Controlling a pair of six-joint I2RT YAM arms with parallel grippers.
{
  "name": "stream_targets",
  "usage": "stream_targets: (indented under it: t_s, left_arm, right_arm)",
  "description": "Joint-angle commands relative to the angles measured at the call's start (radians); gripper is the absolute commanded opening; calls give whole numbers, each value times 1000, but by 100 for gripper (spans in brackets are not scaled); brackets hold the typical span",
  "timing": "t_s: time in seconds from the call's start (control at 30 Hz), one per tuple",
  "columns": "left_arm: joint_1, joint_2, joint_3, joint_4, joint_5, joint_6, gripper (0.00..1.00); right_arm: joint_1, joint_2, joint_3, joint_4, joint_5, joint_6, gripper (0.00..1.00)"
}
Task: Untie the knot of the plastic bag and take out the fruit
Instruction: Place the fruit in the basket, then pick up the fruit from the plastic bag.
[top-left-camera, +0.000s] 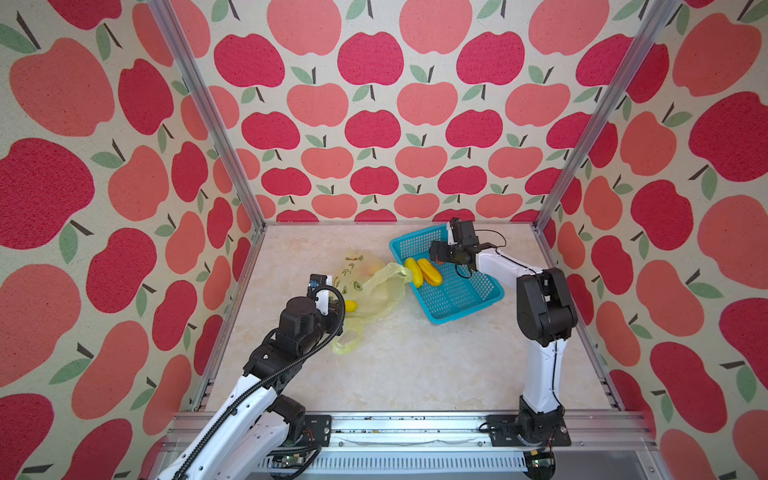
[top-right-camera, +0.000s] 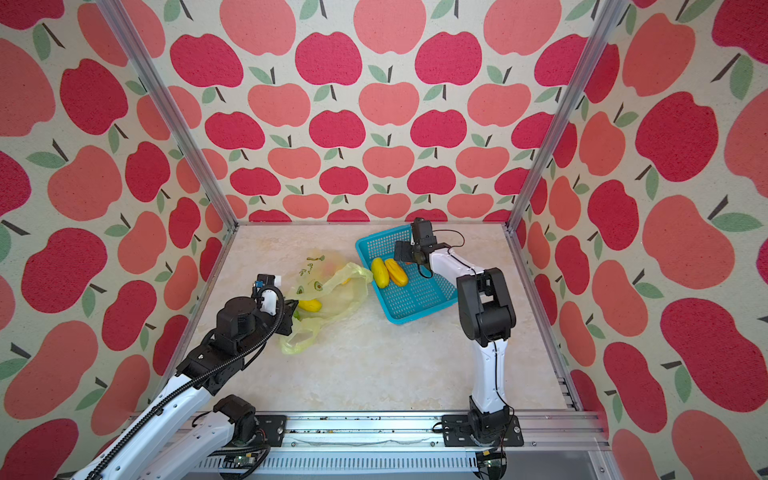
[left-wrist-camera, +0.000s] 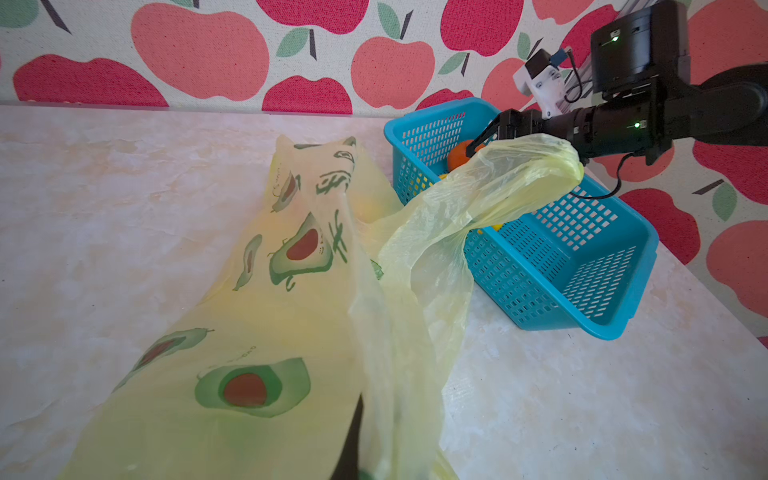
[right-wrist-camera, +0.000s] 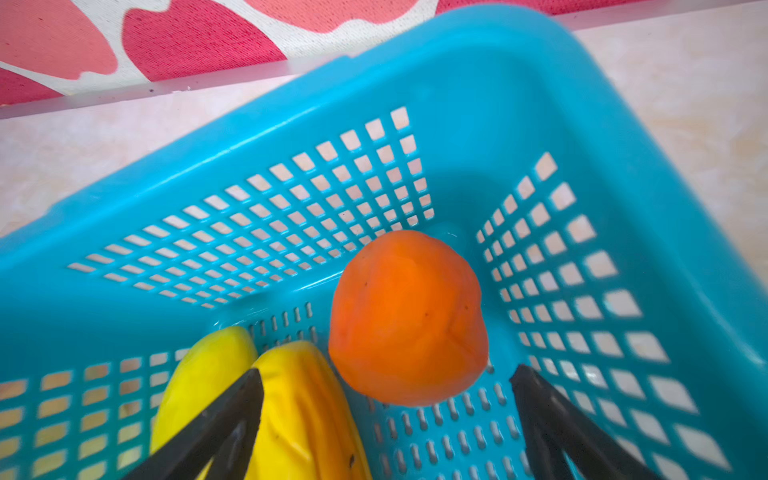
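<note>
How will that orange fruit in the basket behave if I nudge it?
Probably rolls: the orange fruit looks rounded and sits loose on the basket floor. It shouldn't go far, boxed in by the corner walls and the yellow fruits. Its creased skin hints at softness; it may dent if squeezed.

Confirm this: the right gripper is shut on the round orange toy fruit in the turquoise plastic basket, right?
No: the right gripper is open, jaws apart either side of the round orange toy fruit lying in the turquoise plastic basket. The right wrist view shows it.
</note>
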Motion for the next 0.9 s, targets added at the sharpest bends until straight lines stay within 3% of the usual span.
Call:
stream_targets:
  t_s: [0.0,0.2,0.33,0.43,0.63,0.87]
  left_arm:
    - [5,-5,3,-2,11,-3,0]
    - [6,-36,-19,14,-20,-4,0]
    - [8,-29,-17,12,-20,-4,0]
    - [8,-34,-22,18,-19,-4,0]
    - [11,-10,-22,26,-9,-7,0]
    - [11,-19,-20,24,0,-7,0]
  right_arm:
    - [15,-155,-121,74,23,6,96]
    - [105,-470,-366,199,94,-32,96]
    - [304,-672,-591,435,175,-170,84]
    - [471,-727,-699,604,161,-289,73]
    - [624,-585,-677,693,94,-347,43]
    - [651,-335,-604,756,30,-295,36]
